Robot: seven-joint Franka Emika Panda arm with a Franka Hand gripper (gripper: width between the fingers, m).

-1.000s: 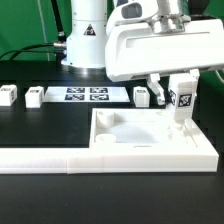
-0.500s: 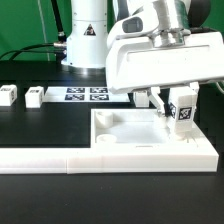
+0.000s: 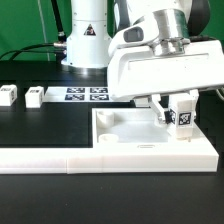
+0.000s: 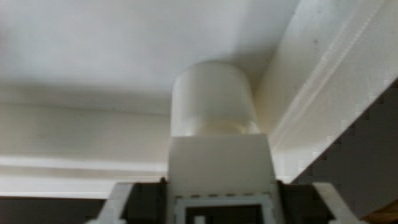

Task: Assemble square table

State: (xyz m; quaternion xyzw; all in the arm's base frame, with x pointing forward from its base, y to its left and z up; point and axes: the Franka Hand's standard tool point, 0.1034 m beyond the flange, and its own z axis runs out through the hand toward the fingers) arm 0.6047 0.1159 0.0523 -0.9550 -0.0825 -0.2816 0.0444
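1. Gripper. In the exterior view the gripper hung at the right of the frame, under the large white arm housing that filled the upper right. The jaws stood partly closed and clamped one leg between them. The fingers pressed the leg on two opposite sides, and its tagged face was turned toward the camera.

2. Held leg. The leg was upright in the jaws. Its upper part sat between the fingers and its lower end projected below them, over the near right corner of the tabletop. Contact between that lower end and the tabletop could not be determined from this view.

3. Wrist view. The leg ran straight out from between the two fingers, tagged block nearest the camera and rounded end farthest away. The rounded end pointed at the tabletop's pale surface, close beside a raised rim.

4. Tabletop. The tabletop lay flat in the lower right of the exterior frame on the black table. Its near edge lay against the low white wall, which ran along the lower part of the frame.

5. Other parts. Two loose legs stood side by side at the left edge of the frame, well apart from the jaws. The marker board lay just to their right, at centre left.
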